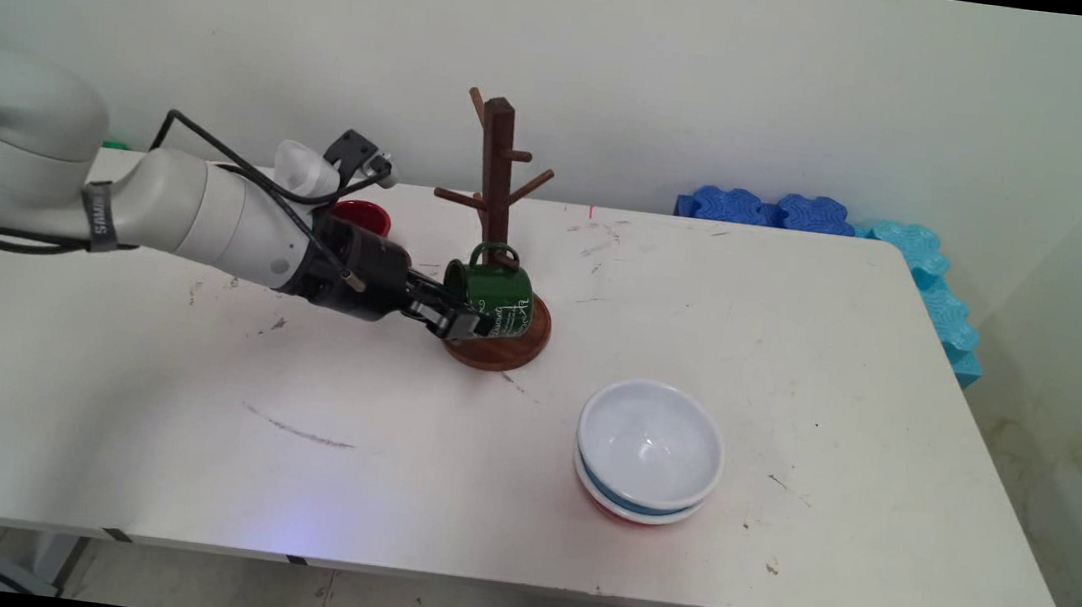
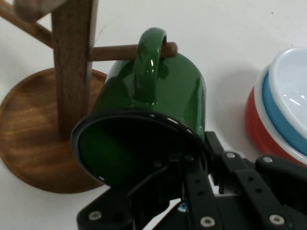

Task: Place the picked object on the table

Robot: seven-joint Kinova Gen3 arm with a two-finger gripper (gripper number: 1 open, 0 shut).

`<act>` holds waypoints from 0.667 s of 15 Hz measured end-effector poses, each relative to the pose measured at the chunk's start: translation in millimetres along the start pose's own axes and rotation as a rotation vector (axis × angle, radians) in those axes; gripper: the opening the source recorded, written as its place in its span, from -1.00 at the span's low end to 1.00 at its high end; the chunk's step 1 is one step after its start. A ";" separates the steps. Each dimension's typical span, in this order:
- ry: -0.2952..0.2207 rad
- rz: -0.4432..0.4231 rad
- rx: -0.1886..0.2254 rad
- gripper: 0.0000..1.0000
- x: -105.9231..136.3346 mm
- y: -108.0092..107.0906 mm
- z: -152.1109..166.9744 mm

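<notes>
At the foot of the wooden mug tree (image 1: pixel 496 170), near the middle of the desk (image 1: pixel 186 427), we see the pincer (image 1: pixel 455 320) closed on the rim of a green enamel mug (image 1: pixel 492 290). One finger reaches inside the mouth and the other presses the outside of the wall, as the hand view shows, where the mug's dark rim (image 2: pixel 139 120) sits right over the black linkage.

The mug lies on its side, mouth turned back toward the wrist and its bottom pointing away from it, so its long axis runs roughly along the pincer's own line. Its handle (image 2: pixel 147 64) faces up, and a short peg (image 2: pixel 125 50) of the tree passes through the loop; the peg's blunt end shows just beyond the handle. That is the relation that matters here: the handle is threaded on the lowest peg, with the trunk (image 2: pixel 72 62) just beside the mug. Whether the mug's weight already rests on the peg we cannot tell. The mug hangs over the tree's round base (image 1: pixel 511 346), low above it.

Behind the wrist a red cup (image 1: pixel 364 216) is partly hidden by the arm. Toward the desk's near right, well apart from the tree, stands a stack of bowls (image 1: pixel 649 451), white on top with blue and red below. Blue foam pieces (image 1: pixel 772 210) lie against the wall beyond the far right corner.
</notes>
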 end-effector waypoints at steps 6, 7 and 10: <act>-0.016 0.047 -0.025 -1.00 4.7 6.5 -6.4; -0.019 0.055 -0.030 -1.00 5.3 7.7 -7.7; -0.030 0.078 -0.042 -1.00 6.5 11.2 -12.0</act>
